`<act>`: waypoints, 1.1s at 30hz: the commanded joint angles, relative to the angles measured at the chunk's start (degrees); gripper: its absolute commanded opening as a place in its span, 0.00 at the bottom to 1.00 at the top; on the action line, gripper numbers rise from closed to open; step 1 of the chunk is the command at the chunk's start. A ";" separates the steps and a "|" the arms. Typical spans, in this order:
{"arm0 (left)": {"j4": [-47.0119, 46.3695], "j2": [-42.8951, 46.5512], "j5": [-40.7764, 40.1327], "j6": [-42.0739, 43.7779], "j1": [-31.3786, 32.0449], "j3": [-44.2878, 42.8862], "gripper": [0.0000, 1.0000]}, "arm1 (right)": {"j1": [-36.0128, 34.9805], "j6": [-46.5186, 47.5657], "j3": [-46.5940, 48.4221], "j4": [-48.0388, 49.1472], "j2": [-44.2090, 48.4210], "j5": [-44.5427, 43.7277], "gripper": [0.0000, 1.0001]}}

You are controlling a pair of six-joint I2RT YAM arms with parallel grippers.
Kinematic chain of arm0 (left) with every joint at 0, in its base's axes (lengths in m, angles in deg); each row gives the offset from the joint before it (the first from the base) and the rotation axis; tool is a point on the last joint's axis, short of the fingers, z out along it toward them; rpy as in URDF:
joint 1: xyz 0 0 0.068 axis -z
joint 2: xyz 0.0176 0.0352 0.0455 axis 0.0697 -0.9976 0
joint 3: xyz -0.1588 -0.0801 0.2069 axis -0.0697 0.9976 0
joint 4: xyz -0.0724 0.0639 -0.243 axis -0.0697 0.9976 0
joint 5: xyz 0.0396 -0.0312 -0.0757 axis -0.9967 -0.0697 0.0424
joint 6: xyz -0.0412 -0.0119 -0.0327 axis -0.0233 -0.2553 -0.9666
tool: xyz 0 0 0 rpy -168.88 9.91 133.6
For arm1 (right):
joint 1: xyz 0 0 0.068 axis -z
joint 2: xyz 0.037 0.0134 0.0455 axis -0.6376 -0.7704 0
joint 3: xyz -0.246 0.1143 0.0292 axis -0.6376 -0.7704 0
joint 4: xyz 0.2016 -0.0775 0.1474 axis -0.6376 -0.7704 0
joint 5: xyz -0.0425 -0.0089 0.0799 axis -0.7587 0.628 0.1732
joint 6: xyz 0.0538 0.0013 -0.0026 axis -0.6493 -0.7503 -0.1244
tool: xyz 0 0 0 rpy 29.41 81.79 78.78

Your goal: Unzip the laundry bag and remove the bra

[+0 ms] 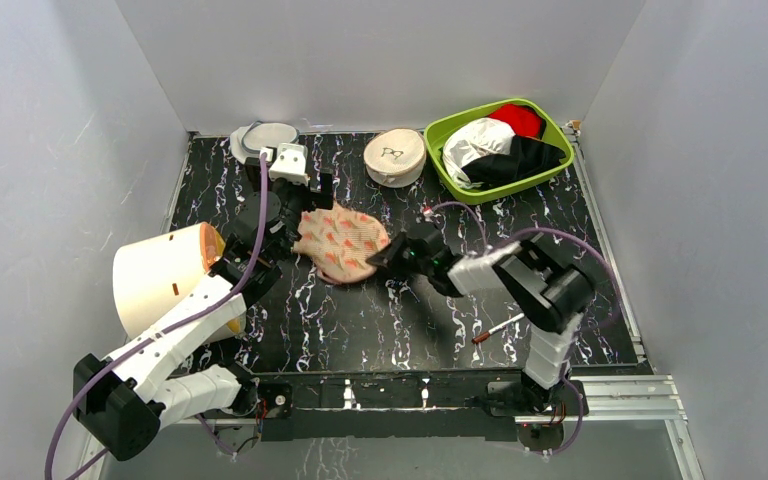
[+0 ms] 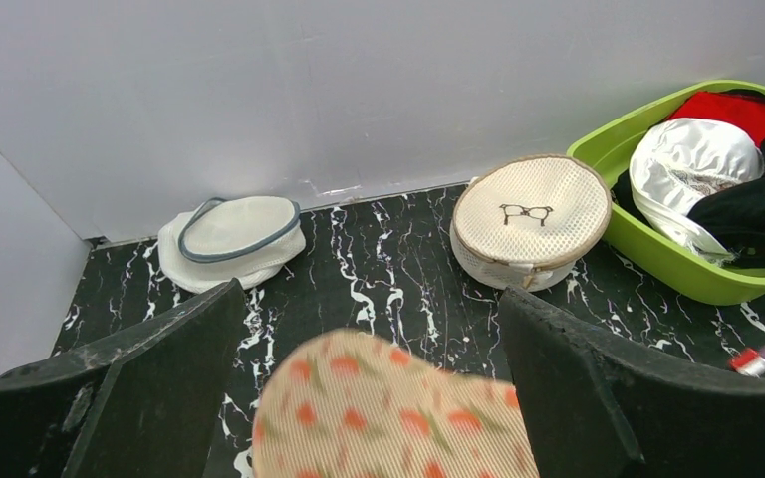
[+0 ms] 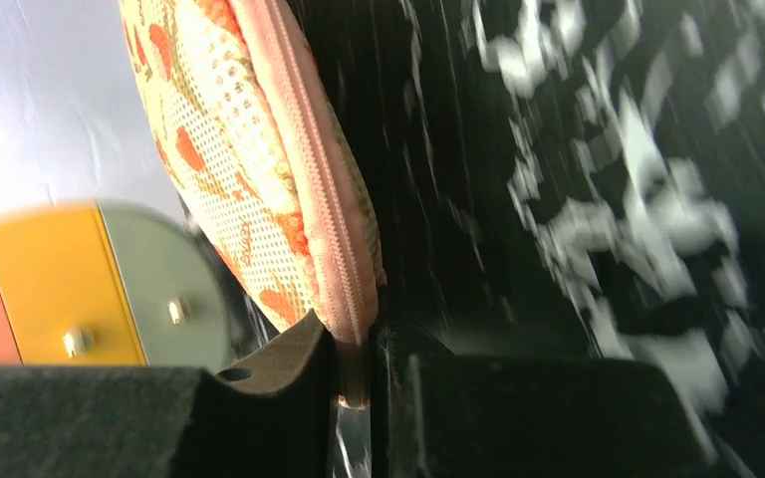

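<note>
Right wrist: bag prob. in pincer

Plain white walls enclose a black, white-veined marble-patterned table under soft, even light.

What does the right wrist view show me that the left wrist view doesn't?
Only right wrist: the right hand pinched on the end of the pink zip of the laundry bag. Only left wrist: the left hand open, a finger each side of the bag, plus mesh pouch, cream case and green bin behind. Both: the laundry bag on the black marbled table.
</note>
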 commanded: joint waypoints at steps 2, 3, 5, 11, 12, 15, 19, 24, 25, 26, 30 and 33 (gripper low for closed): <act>-0.21 -0.80 1.21 -2.76 -0.37 -1.06 0.98 | 4.42 15.68 -11.40 -6.35 14.96 11.60 0.00; 0.14 -0.95 1.45 -3.08 -0.37 -1.27 0.98 | 6.13 18.36 -12.27 -9.12 17.11 13.08 0.01; 0.67 -1.59 1.99 -4.23 -0.37 -1.44 0.98 | 9.70 23.89 -11.92 -17.24 20.11 16.38 0.01; 1.74 -3.67 3.07 -6.44 -0.20 -1.97 0.98 | 16.76 32.27 -12.58 -28.90 31.00 18.27 0.09; 2.18 -4.10 3.19 -6.92 -0.18 -2.19 0.98 | 17.63 33.12 -12.34 -30.56 32.54 17.94 0.11; 4.05 -5.36 3.46 -8.25 -0.11 -3.26 0.98 | 19.68 36.06 -11.10 -35.22 35.61 17.12 0.18; 5.38 -6.35 3.99 -9.23 -0.02 -4.26 0.98 | 20.79 39.30 -7.75 -40.14 34.50 17.06 0.22; 5.79 -6.83 4.02 -9.30 0.05 -4.46 0.98 | 20.72 41.06 -4.36 -43.77 33.45 16.57 0.48; 5.86 -6.86 3.95 -9.29 0.01 -4.53 0.99 | 20.72 41.40 -3.99 -43.80 33.55 17.83 0.55; 5.88 -6.86 3.91 -9.28 -0.02 -4.65 0.98 | 20.74 41.71 -3.64 -43.70 33.63 19.31 0.66; 6.18 -6.94 3.67 -9.37 -0.02 -4.87 0.98 | 20.02 41.10 -2.59 -42.06 34.97 26.82 0.86; 6.57 -7.24 3.75 -9.78 -0.02 -5.13 0.98 | 18.04 42.07 -1.43 -42.60 37.61 26.59 0.95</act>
